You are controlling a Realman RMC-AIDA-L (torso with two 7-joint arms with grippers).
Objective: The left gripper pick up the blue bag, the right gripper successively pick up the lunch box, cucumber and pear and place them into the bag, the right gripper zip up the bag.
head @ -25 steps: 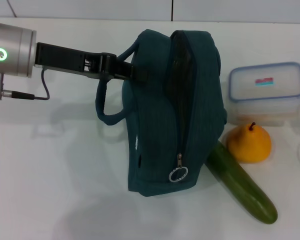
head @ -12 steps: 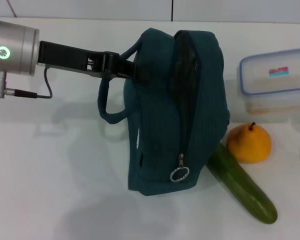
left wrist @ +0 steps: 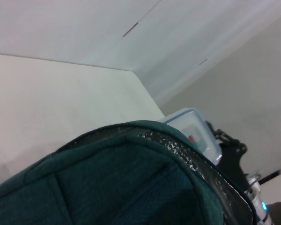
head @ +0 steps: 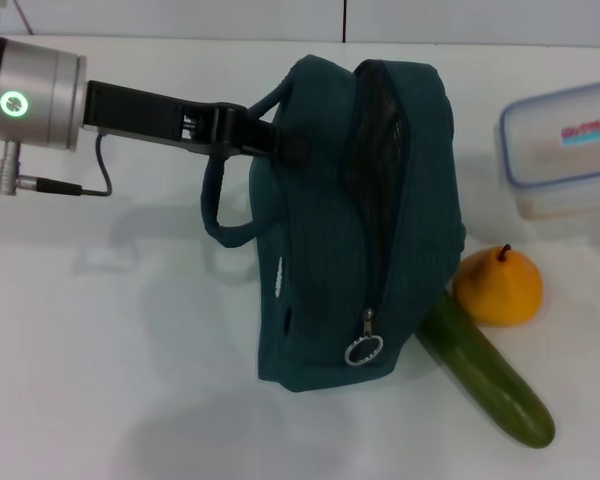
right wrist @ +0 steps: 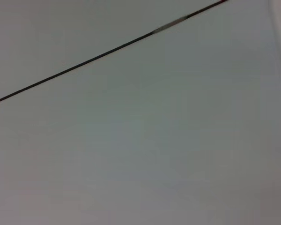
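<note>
One blue bag (head: 380,230), no more. On it, one loop handle (head: 272,101). Along its front, one long zipper (head: 378,250), ending in one silver ring pull (head: 362,351).

One lunch box (head: 565,145), carrying one small red-and-blue sticker (head: 582,133). One pear (head: 498,288) with one short dark stem (head: 503,250). One cucumber (head: 485,375).

Two grippers in all: one left gripper (head: 280,148) in the head view, one right gripper (left wrist: 228,152) seen only far off in the left wrist view. One silver wrist (head: 40,88), showing one green glowing ring (head: 13,102) and trailing one thin cable (head: 80,188). One white table (head: 110,380) under everything.
</note>
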